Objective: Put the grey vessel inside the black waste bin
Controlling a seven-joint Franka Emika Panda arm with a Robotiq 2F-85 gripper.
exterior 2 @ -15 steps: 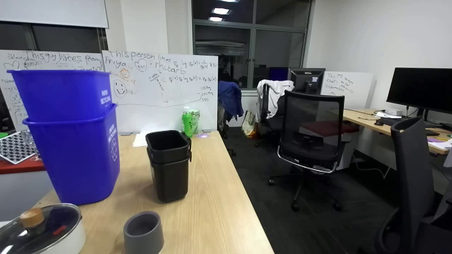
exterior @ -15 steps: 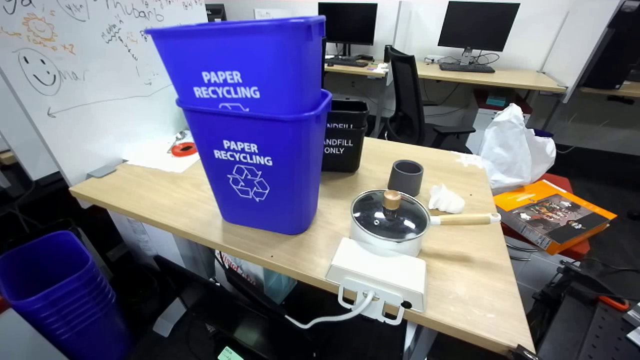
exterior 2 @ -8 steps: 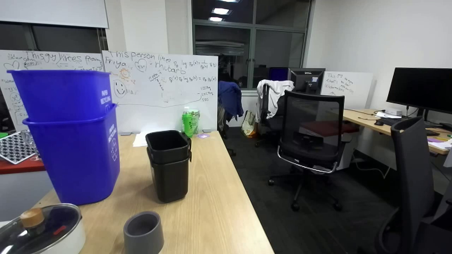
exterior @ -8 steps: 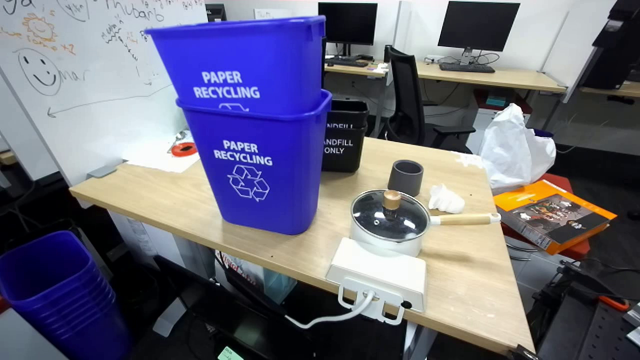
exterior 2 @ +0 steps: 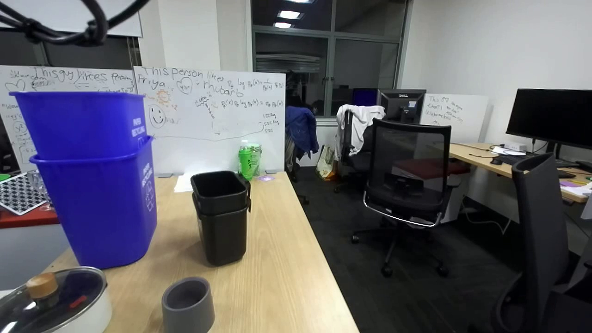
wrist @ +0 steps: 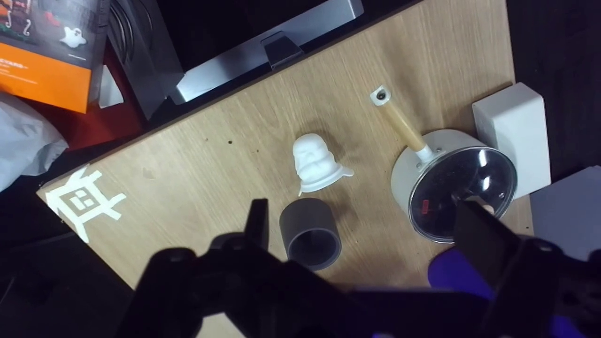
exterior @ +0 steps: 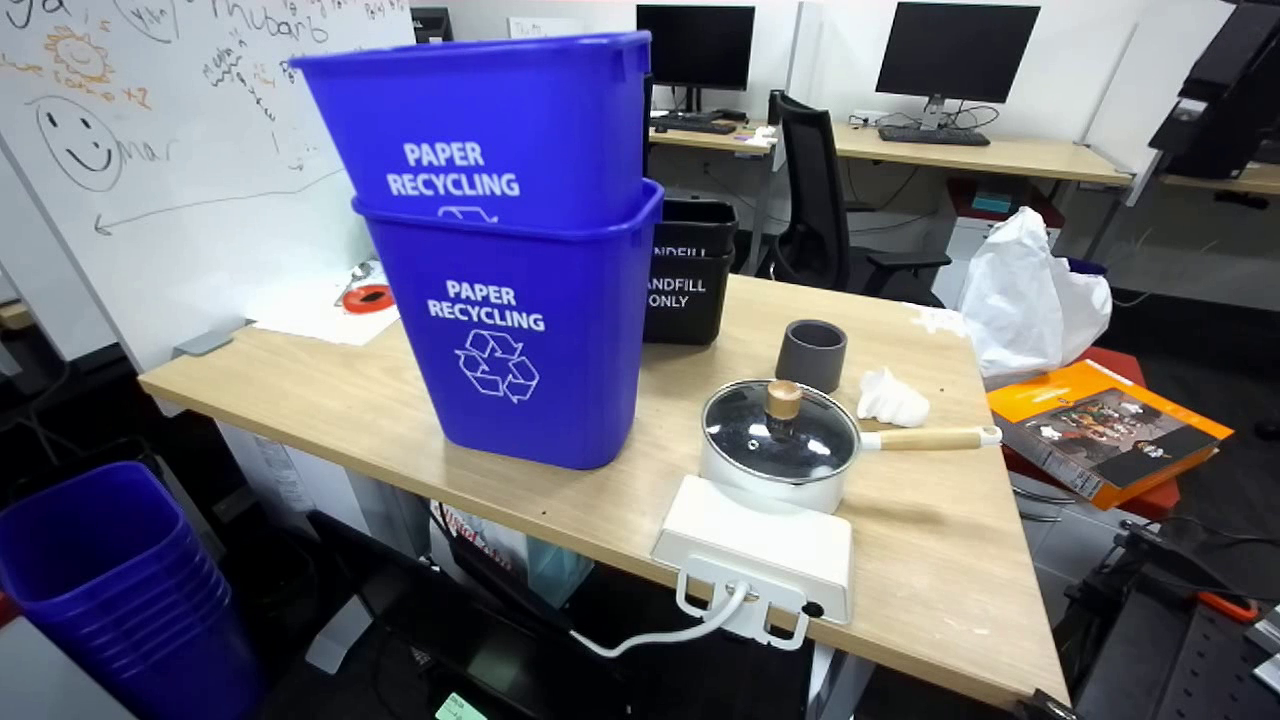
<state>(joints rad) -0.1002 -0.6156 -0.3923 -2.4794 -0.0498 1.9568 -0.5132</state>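
Grey vessel (wrist: 307,218) awaiting pickup

It is standing on the table (wrist: 216,173) beyond the gripper (wrist: 368,226) and its empty, wide-parted jaws, showing off-centre in their gap; the spread is probably leaving room to straddle it. Its mouth is facing up, its axis running vertical, height and width looking alike. Well apart from the jaws, the black waste bin (exterior 2: 224,226) is standing upright.

Both stacked blue bins (exterior: 520,255) bore "PAPER RECYCLING", the lower with a full recycling sign. On the black waste bin (exterior: 685,305), partly hidden, stood "ANDFILL ONLY". A far monitor (exterior 2: 401,106) said "DELL"; a whiteboard (exterior 2: 210,122) farther left, "This person likes" and "rhubarb".
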